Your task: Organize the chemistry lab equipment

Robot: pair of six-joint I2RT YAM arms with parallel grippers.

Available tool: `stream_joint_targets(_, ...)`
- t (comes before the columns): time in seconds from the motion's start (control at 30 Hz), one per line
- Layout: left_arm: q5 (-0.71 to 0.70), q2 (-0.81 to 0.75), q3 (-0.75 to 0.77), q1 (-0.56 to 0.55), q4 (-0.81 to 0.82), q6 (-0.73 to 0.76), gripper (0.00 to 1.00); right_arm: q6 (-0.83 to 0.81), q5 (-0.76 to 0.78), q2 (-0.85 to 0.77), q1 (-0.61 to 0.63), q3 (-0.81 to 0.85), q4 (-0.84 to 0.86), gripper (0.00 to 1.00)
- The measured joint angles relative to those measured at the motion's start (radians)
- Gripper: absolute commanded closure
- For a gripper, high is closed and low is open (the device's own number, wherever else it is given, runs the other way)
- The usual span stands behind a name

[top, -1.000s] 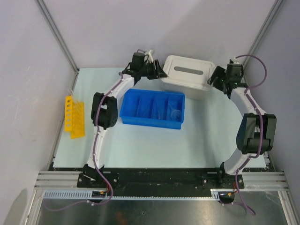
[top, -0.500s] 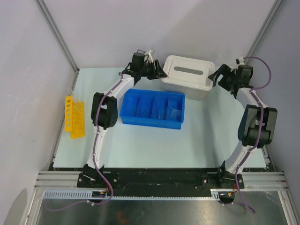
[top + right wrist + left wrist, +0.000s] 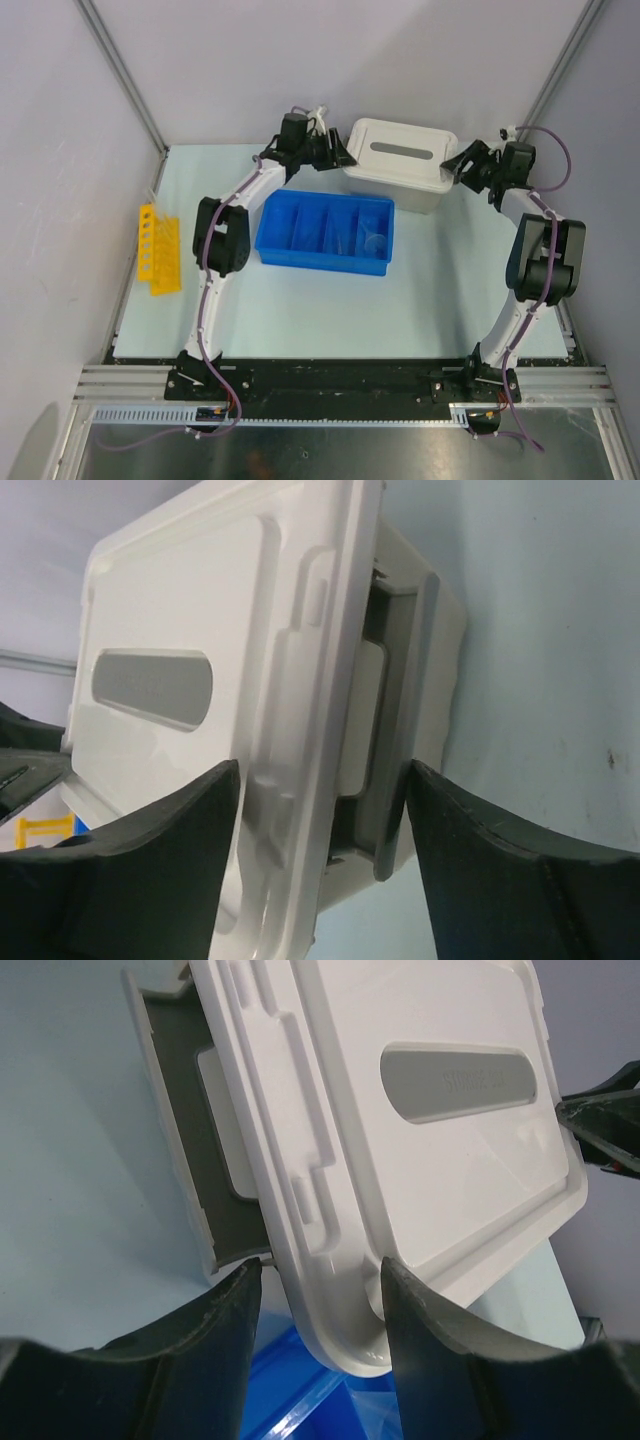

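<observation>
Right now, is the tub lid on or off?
On. The white lid covers the whole top of the beige tub in the top view. Whether its end clips are fastened, cannot tell.

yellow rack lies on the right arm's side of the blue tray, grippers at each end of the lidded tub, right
No: the top view shows the yellow rack on the left arm's side of the blue tray. The rest holds.

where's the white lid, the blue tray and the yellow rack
white lid (image 3: 400, 150): top view, grey recess at its centre
blue tray (image 3: 320, 266): top view, near the middle
yellow rack (image 3: 160, 250): top view, its left side
</observation>
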Motion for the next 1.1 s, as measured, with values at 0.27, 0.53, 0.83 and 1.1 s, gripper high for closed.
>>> stream_joint_targets(0.27,-0.004,-0.013,-0.014,0.001,-0.008,0.0,0.45,0.002,0.039,0.01,0.016,0.0,0.017,0.46)
stream_joint_targets(0.53,-0.007,-0.017,-0.019,0.002,-0.011,0.0,0.45,-0.066,0.15,-0.018,0.054,0.002,-0.005,0.56)
stream_joint_targets(0.83,-0.01,-0.02,-0.02,0.003,-0.016,0.0,0.45,-0.195,0.354,-0.061,0.132,0.002,-0.045,0.62)
stream_joint_targets(1.1,-0.011,-0.022,-0.021,0.005,-0.019,0.001,0.45,-0.261,0.49,-0.063,0.188,0.017,-0.061,0.67)
